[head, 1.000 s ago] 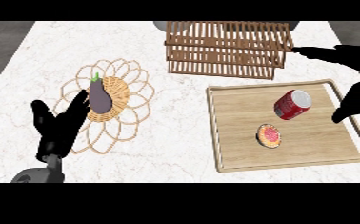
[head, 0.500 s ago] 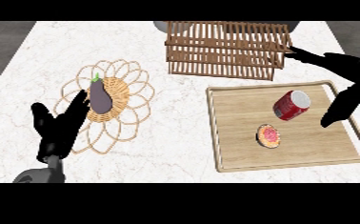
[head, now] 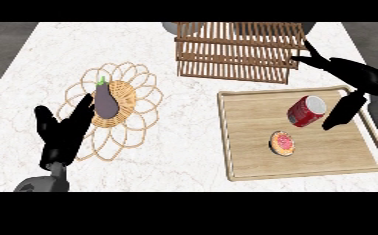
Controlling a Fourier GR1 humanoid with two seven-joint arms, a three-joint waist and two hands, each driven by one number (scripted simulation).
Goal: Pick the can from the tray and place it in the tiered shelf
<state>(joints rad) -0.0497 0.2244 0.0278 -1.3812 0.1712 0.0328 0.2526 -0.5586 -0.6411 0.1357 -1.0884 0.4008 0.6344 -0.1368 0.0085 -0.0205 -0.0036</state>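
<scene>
A red can (head: 306, 111) stands upright on the wooden tray (head: 251, 154), in the tray's upper right part. My right hand (head: 353, 76) hovers just right of the can, open, with its thumb (head: 341, 112) hanging down close beside the can and its fingers pointing left over the shelf's right end. The slatted wooden tiered shelf (head: 239, 50) stands behind the tray. My left hand (head: 63, 131) rests open at the lower left, fingers up, over the edge of a woven mat.
A round pink-and-orange pastry (head: 282, 143) sits on the tray below the can. A purple eggplant (head: 105, 101) lies on the flower-shaped woven mat (head: 136, 86) at the left. Marble counter (head: 184, 129) separates mat and tray.
My right hand has moved left and down, from the tray's right edge to just beside the can. The can, pastry and left hand have stayed put.
</scene>
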